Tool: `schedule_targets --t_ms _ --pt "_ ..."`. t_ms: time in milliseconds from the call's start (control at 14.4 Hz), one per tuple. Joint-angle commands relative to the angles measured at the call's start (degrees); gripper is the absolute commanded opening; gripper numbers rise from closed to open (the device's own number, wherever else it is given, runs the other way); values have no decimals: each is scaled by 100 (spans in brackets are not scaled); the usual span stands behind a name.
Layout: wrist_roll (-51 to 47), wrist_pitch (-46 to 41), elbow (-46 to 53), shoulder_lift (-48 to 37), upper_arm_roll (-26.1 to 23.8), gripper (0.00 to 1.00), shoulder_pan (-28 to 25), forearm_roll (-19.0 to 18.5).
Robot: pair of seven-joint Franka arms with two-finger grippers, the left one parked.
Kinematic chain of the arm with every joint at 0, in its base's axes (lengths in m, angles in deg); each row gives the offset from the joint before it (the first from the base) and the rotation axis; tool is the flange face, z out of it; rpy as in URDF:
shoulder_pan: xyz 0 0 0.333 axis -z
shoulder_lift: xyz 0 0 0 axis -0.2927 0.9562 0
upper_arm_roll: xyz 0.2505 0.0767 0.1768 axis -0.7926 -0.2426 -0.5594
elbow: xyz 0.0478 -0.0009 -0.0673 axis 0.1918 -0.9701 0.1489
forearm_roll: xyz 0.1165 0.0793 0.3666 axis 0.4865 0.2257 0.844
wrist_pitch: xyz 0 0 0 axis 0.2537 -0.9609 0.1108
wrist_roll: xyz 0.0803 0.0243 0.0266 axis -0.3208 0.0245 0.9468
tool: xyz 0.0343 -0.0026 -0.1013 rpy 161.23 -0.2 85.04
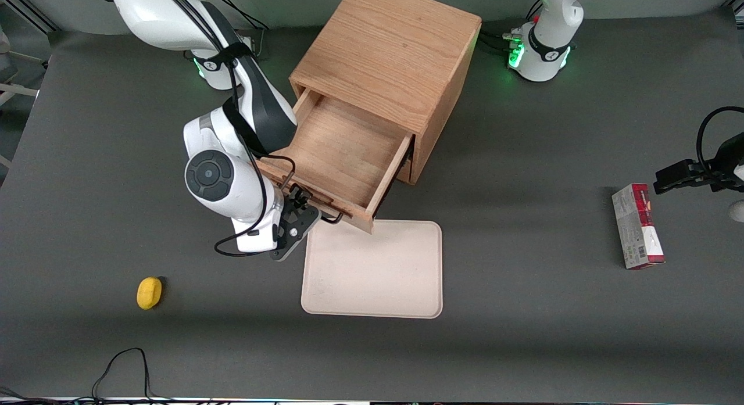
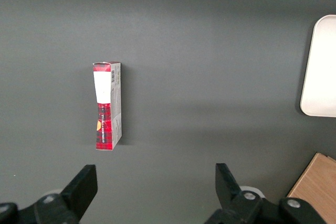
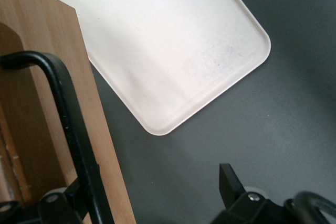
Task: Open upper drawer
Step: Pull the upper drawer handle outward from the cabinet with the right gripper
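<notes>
with the upper drawer (image 1: 343,155) pulled well out, the gripper (image 1: 302,210) straddles its black handle (image 3: 68,129), jaws wide, tray (image 1: 372,268) at six o'clock.

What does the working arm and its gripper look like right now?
The arm has glossy white shells with a dark grey section and a round grey joint cap. Black cables loop along it. The gripper, at the upper drawer front, has a black body and black fingers. Green light glows at its base.
</notes>
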Motion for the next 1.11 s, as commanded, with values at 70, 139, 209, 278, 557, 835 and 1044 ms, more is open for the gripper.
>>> schedule_targets --t_ms 70,139,209,278,557,835,1044 --pt "148 -348 694 382 -21 100 204 18" --pt "148 -348 729 408 -30 100 231 18" --pt "148 -348 773 435 -30 100 257 18" --pt "148 -348 799 461 -30 100 301 18" --pt "139 -348 888 523 -30 100 380 27" --pt "130 -357 896 497 -48 100 380 27" --pt "60 -444 914 339 -30 100 380 27"
